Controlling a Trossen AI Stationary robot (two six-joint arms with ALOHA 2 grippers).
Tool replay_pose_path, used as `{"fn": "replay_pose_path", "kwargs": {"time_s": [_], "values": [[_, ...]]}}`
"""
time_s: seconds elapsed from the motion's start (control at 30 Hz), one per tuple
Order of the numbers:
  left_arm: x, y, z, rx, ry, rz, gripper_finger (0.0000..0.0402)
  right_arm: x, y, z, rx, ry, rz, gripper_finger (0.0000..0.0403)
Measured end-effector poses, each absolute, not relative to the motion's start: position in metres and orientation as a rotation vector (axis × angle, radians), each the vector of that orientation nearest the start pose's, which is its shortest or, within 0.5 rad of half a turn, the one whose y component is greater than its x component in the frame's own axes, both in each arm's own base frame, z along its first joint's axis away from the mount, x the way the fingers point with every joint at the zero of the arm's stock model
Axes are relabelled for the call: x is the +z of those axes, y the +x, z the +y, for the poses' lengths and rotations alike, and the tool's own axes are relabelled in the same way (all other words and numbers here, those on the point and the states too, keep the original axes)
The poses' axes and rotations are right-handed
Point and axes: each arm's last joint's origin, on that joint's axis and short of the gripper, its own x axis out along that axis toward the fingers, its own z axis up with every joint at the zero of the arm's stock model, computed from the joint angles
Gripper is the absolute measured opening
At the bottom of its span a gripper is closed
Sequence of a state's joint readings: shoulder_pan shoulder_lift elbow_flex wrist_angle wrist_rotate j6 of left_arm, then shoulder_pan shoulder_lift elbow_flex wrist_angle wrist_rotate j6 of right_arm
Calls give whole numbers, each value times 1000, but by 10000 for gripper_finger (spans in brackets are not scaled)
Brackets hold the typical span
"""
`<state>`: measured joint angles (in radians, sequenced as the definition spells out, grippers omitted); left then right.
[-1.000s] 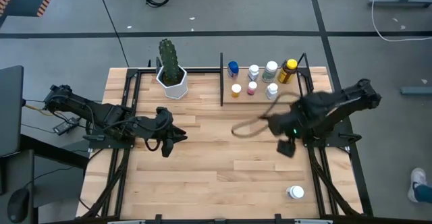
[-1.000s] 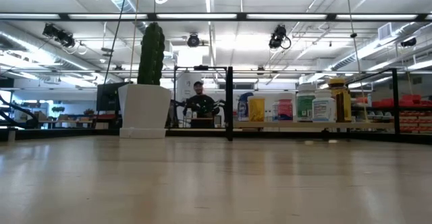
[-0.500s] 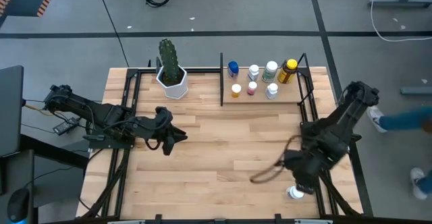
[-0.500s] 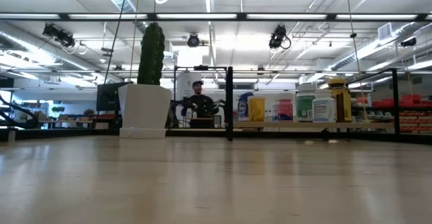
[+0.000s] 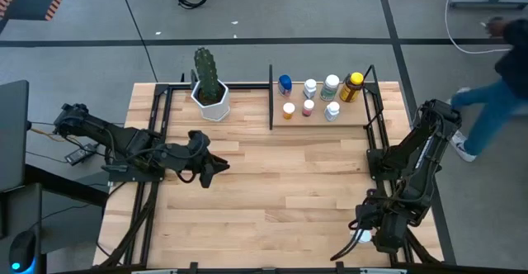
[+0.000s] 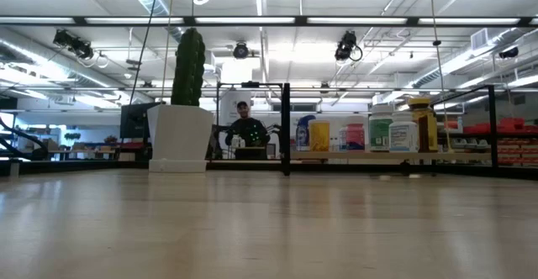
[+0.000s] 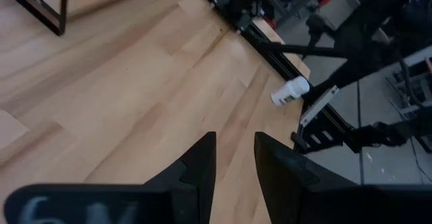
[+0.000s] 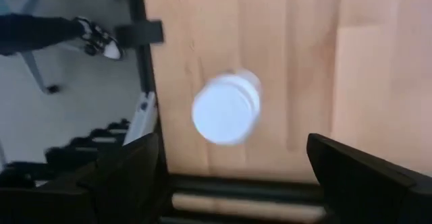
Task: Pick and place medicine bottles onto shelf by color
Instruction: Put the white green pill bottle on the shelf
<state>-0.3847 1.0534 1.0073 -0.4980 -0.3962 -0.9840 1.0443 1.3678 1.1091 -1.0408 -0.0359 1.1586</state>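
Near the front right corner of the tabletop (image 5: 272, 191), the right tool (image 5: 373, 234) hangs directly above a lone white bottle (image 8: 226, 108). Its two fingers (image 8: 121, 173) stand wide apart, one on each side of the white cap, and they hold nothing. This bottle stands upright close to the black rail at the tabletop edge.

At the far side, the shelf (image 5: 318, 119) between the thin black posts carries seven bottles in two rows. A blue bottle (image 5: 285, 82) and an amber-yellow bottle (image 5: 354, 84) stand at the two ends of the back row. A cactus in a white pot (image 5: 209, 92) stands beside the shelf.

Over the left part of the tabletop, the left tool (image 5: 216, 168) waits with its fingers (image 7: 196, 170) only a little apart, and it is empty.

A person (image 5: 495, 84) walks on the floor on the right.
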Motion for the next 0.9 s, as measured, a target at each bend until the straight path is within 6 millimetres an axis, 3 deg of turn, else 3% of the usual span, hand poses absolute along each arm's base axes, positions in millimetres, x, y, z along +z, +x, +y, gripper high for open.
{"fn": "replay_pose_path", "kwargs": {"time_s": [0.27, 0.9], "values": [[334, 207, -71, 263, -759, 424, 107, 248, 127, 225, 233, 369, 1377, 388], [334, 204, -80, 224, -755, 440, 107, 210, 132, 240, 155, 203, 1458, 388]]}}
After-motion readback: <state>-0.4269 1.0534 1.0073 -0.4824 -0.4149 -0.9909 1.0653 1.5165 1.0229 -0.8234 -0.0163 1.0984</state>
